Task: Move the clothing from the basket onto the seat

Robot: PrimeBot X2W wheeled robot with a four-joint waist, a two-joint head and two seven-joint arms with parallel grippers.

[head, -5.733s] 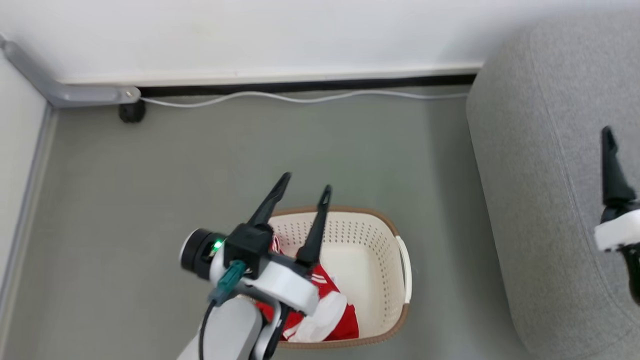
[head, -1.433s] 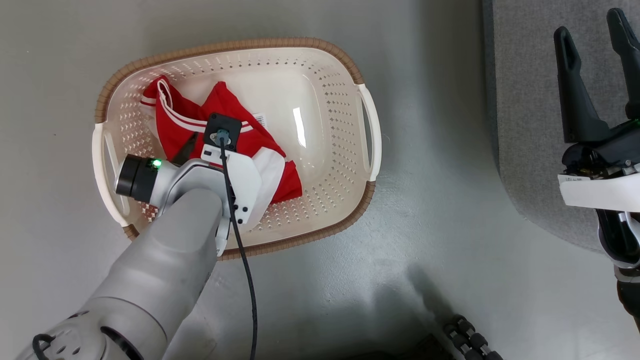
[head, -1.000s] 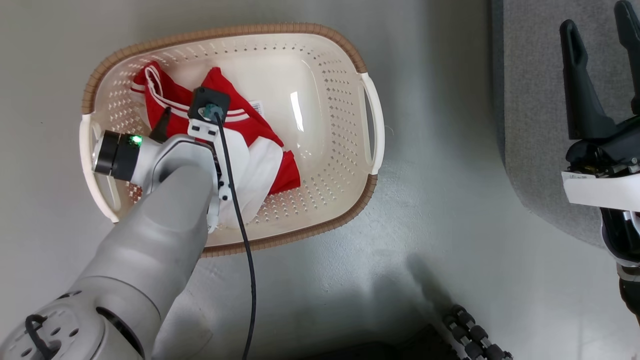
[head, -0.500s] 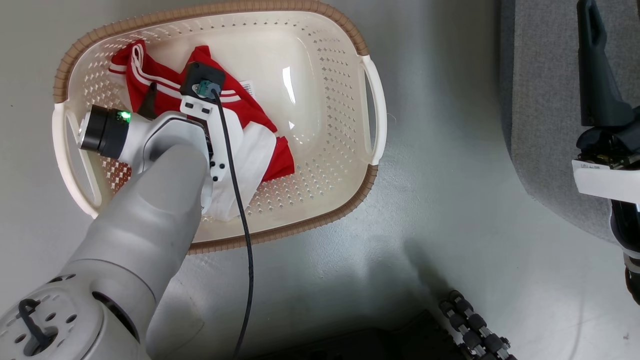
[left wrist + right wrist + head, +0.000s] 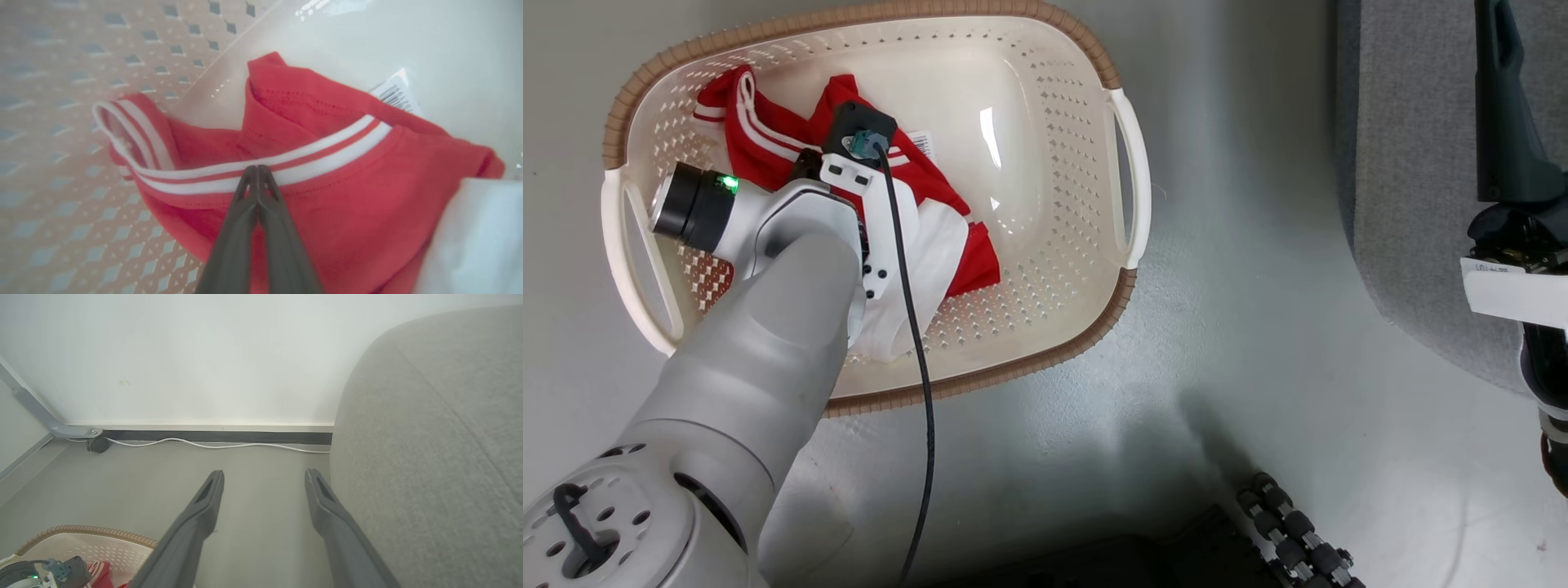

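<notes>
My left jaws are together, and they hold nothing, over the white-striped edge of the red clothing [image 5: 347, 196]. In the left wrist view my two dark fingers [image 5: 245, 228] meet at their tips exactly on this striped band, with red cloth on both sides of them. My right jaws are apart and hold nothing.

The clothing lies inside the basket [image 5: 1045, 269], in its left half as my head sees it. It is a crumpled heap, red with white stripes and one white panel. One striped part goes up against the perforated wall. A paper label [image 5: 920, 143] with a barcode sits on the basket's bottom, touching the far edge of the heap. The right half of the basket's bottom is bare and shiny.

My left forearm [image 5: 768, 351] reaches down into the basket from the near side and covers a part of the heap. A black cable [image 5: 923, 408] runs along it.

The basket stands on the grey floor [image 5: 1258, 327]. The grey sofa [image 5: 1413, 163] is to its right, apart from it, with a strip of floor between them. My right fingers [image 5: 196, 522] point over the floor toward the white wall [image 5: 204, 355], just beside the rounded side of the sofa. A thin white cable [image 5: 216, 446] lies along the foot of that wall.
</notes>
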